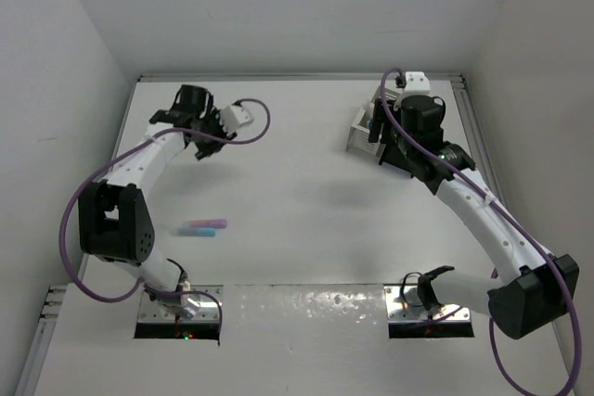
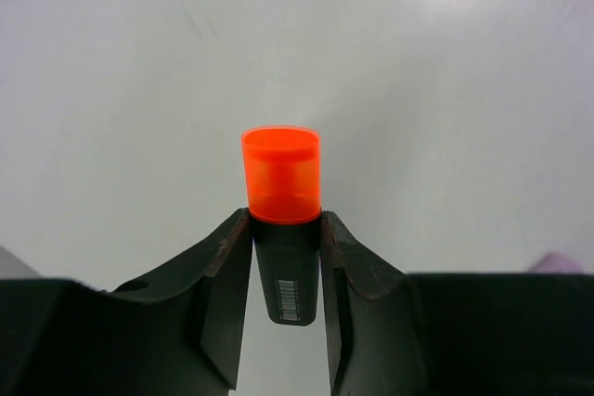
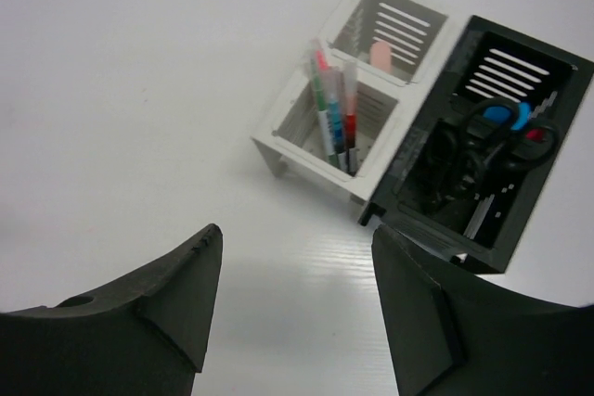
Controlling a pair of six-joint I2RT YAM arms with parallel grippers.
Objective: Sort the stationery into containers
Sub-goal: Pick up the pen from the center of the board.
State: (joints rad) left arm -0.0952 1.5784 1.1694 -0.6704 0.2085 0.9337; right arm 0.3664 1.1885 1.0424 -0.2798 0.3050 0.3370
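Observation:
My left gripper (image 2: 286,224) is shut on a stubby highlighter (image 2: 281,178) with an orange cap and black body, held above the bare table at the far left (image 1: 188,99). My right gripper (image 3: 295,234) is open and empty, just in front of the containers. The white organiser (image 3: 278,132) holds several pens (image 3: 334,118) in its near compartment and a pink eraser (image 3: 380,53) in its far one. The black organiser (image 3: 557,108) beside it holds black-handled scissors (image 3: 492,141). A blue and a pink highlighter (image 1: 204,227) lie together on the table at centre-left.
In the top view the white organiser (image 1: 357,132) stands at the back right, partly under the right arm (image 1: 464,192); the black one is hidden there. Walls close the table at the back and both sides.

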